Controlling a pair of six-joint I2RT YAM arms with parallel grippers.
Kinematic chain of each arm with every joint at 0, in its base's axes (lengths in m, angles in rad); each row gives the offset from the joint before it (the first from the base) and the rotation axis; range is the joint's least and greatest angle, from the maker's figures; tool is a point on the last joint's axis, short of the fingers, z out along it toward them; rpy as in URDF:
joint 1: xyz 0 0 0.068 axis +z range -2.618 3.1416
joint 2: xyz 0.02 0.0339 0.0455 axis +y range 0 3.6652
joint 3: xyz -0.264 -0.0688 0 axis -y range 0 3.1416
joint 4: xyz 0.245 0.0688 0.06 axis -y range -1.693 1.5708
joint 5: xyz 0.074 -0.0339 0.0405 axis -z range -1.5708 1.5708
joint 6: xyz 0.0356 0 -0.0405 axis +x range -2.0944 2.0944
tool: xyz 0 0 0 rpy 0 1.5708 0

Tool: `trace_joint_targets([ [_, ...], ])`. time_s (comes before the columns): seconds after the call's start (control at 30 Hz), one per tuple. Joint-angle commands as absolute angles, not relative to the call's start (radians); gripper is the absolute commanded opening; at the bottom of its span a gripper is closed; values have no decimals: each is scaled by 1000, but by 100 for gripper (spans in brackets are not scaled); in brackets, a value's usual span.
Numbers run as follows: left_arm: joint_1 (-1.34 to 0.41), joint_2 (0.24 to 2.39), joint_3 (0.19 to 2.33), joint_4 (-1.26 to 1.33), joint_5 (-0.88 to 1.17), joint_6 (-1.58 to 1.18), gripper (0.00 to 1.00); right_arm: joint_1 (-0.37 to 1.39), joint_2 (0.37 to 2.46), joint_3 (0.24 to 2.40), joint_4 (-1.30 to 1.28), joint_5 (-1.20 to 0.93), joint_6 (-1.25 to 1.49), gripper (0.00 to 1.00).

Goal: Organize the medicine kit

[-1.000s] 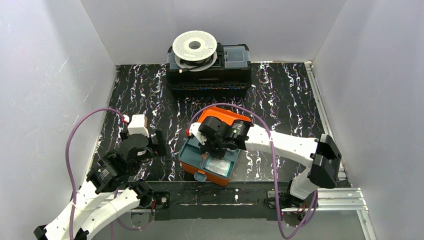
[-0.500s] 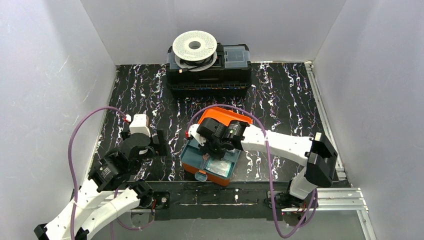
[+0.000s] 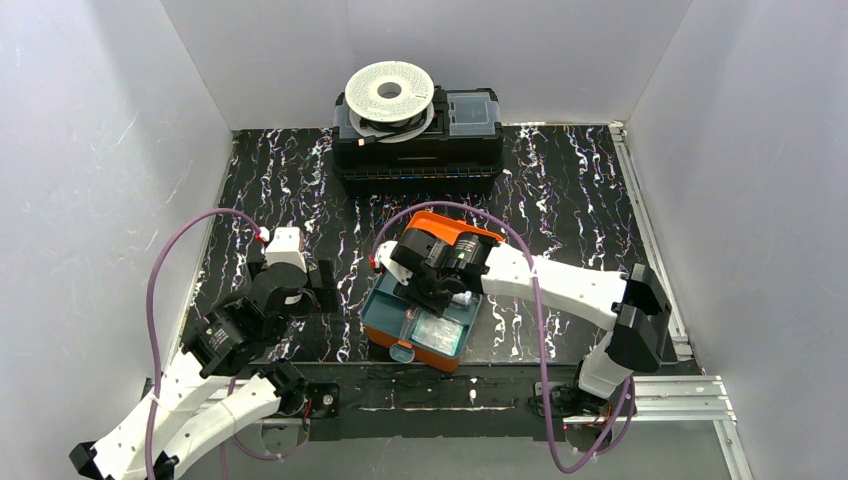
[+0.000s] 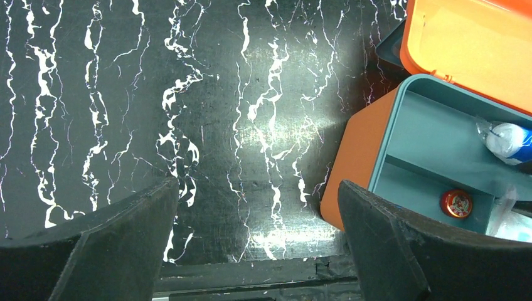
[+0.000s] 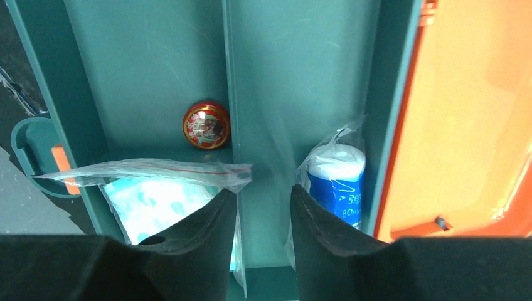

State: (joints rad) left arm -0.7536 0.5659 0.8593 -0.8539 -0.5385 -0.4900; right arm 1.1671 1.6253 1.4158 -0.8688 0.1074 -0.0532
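top: you look down from behind the arms, whole tabletop (image 3: pixel 580 200)
left wrist: close, facing straight down
right wrist: closer, inside medicine kit (image 5: pixel 157 63)
shared: medicine kit, all three

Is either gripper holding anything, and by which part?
Nothing is held. The left gripper is open above the table; the right gripper is open over the divider of the medicine kit, a bagged roll lying beside it.

Enclosure walls (image 3: pixel 100 120) plain white, on left, rear, right. Bench (image 3: pixel 570 190) top black, white marble veining; bright glare patch in left wrist view. Metal rail (image 3: pixel 638 200) along right edge. Black case (image 3: pixel 418 165) against rear wall.
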Motion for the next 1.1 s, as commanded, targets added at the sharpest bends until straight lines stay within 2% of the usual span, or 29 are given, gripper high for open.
trace_joint_targets([
  [0.0, -749, 579, 856, -869, -550, -482, 98, 1164, 1565, 1484, -906, 164, -61, 46],
  [0.07, -749, 583, 856, -867, -549, -480, 98, 1164, 1546, 1485, -908, 170, -56, 47],
  [0.33, -750, 623, 854, -839, -505, -481, 98, 1142, 1440, 1429, -866, 229, -9, 64],
  [0.43, -750, 656, 863, -831, -473, -487, 98, 1130, 1396, 1399, -845, 237, -8, 67],
  [0.57, -749, 704, 877, -800, -438, -499, 98, 1096, 1339, 1349, -817, 348, 83, 80],
  [0.87, -750, 884, 898, -708, -301, -491, 98, 913, 1138, 1153, -665, 249, 281, 80],
  [1.07, -744, 990, 895, -648, -204, -482, 98, 879, 1036, 1036, -600, 232, 333, 82],
])
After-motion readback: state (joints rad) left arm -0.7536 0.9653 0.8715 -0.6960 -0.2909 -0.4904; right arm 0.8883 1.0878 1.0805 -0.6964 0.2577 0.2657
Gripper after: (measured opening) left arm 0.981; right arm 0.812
